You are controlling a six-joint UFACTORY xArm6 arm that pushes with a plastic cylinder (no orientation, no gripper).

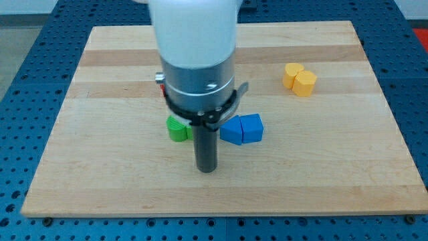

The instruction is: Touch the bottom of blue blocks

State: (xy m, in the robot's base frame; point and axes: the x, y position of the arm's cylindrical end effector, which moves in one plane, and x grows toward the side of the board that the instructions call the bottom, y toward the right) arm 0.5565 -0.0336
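Light wooden board (334,167) with visible plank grain, sits on a blue perforated bench (20,80) showing past all four board edges. Pale floor or wall strip at the view's top corners, too little visible to say which.

My tip (207,170) is down on the board, roughly centre, slightly toward the view's bottom edge. It's a plain dark rod, nothing held, nothing clamped; the big white and grey arm body (195,60) above it blocks the middle of the board.

Two blue blocks (242,128), the right one a cube, the left one a triangular prism, touching side by side, just to the view's right of the rod and a bit above the tip. Tip is near their lower left corner but apart from them.

Green block (178,128) just left of the rod, partly hidden, shape unclear. A sliver of red (159,77) peeks out left of the arm body, possibly a block. Two yellow blocks (299,79), touching, toward the board's top right corner, well apart from the tip.
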